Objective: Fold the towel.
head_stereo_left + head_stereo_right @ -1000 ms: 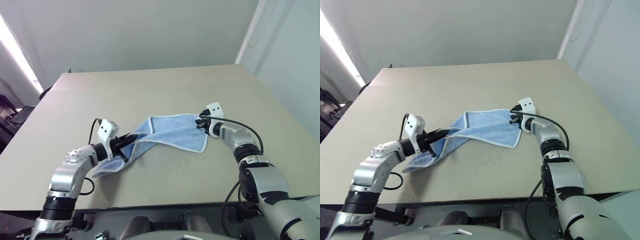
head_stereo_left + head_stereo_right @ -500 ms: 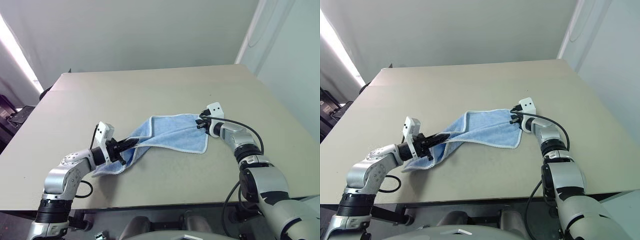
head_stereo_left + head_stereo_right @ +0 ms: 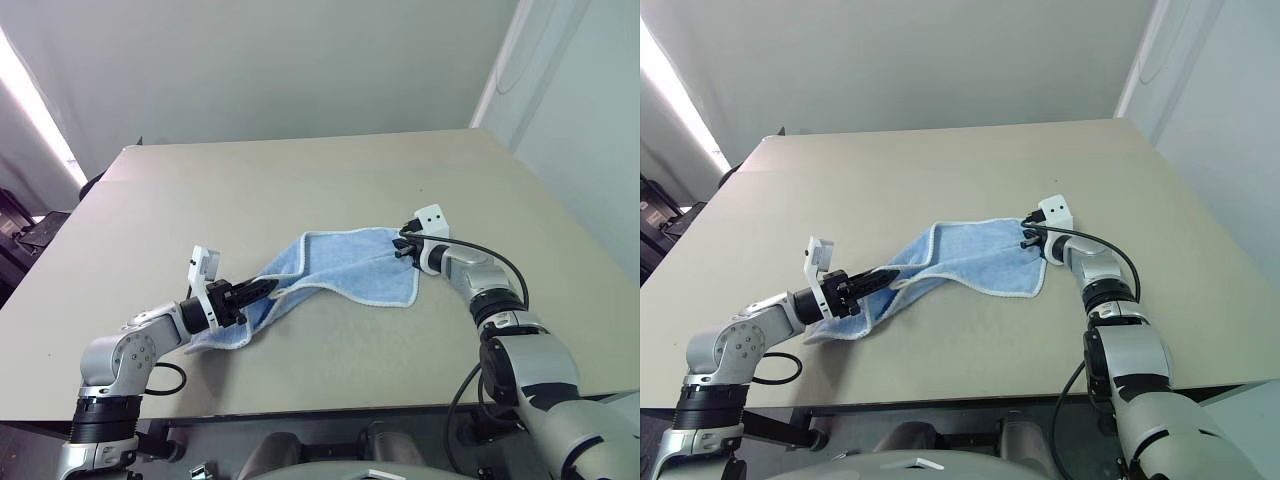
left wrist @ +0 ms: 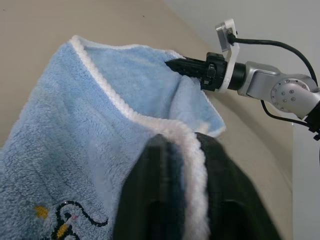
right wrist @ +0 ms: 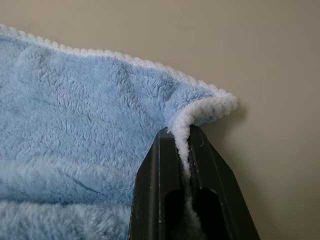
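Your right gripper is pinching the towel by its white far-right corner edging. Your left gripper is straddling the towel's edging at its left, jaws parted; towel is lying mid-table, bunched leftward.

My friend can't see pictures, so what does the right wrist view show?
The right gripper pinches the white-edged corner of a fluffy light-blue towel between two black fingers. Behind the towel is a plain tan table.
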Tool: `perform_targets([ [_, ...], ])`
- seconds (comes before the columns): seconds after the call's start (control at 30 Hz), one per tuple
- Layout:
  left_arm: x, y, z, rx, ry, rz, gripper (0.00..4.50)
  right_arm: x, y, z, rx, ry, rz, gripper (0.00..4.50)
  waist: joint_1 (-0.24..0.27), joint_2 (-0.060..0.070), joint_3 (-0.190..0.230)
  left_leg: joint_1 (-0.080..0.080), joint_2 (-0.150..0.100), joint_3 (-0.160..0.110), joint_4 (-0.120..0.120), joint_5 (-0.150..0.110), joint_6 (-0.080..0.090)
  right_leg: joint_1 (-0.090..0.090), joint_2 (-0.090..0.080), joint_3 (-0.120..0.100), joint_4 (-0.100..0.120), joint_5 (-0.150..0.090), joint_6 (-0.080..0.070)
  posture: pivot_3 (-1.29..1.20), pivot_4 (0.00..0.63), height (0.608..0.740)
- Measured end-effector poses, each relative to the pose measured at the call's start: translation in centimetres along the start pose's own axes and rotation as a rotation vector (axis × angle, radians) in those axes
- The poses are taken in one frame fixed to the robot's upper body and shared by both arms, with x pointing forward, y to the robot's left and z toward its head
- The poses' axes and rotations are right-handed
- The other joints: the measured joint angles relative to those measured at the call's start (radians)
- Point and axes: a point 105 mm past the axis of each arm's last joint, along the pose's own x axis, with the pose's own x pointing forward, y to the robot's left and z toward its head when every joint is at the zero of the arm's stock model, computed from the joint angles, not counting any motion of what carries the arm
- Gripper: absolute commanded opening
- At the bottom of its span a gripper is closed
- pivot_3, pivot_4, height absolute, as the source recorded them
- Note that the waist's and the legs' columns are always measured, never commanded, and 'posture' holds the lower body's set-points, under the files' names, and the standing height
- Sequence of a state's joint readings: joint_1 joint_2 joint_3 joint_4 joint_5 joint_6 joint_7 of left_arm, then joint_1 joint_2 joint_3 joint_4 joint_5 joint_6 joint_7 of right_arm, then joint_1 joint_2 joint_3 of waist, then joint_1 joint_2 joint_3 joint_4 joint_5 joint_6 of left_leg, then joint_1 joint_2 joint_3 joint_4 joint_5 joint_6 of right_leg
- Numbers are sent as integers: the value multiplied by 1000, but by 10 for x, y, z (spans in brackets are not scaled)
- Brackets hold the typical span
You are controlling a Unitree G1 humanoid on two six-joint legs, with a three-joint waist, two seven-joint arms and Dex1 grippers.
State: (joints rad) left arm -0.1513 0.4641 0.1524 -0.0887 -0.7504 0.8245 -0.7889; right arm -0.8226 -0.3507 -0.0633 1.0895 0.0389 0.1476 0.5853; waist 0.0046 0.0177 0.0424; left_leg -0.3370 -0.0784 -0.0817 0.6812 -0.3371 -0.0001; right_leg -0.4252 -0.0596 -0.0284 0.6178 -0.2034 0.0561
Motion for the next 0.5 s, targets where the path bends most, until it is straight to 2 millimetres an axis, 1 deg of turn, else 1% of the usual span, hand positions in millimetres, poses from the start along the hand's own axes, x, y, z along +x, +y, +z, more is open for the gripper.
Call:
perform_targets([
  [0.03,0,1,-2,7,15,10,2381,0,0,0,-1,0,-2,0,0,0,0,0,0,0,0,0,0,0,0,0,0,0,0,0,0,740],
  [0.2,4,10,-16,39,84,62,2381,0,-1,-1,-4,1,-8,0,0,0,0,0,0,0,0,0,0,0,0,0,0,0,0,0,0,740],
  [0.43,8,10,-16,67,73,62,2381,0,-2,-1,-8,1,-13,0,1,0,0,0,0,0,0,0,0,0,0,0,0,0,0,0,0,740],
  [0.5,10,11,-14,69,65,63,1984,0,-2,-1,-8,1,-14,0,1,0,0,0,0,0,0,0,0,0,0,0,0,0,0,0,0,740],
])
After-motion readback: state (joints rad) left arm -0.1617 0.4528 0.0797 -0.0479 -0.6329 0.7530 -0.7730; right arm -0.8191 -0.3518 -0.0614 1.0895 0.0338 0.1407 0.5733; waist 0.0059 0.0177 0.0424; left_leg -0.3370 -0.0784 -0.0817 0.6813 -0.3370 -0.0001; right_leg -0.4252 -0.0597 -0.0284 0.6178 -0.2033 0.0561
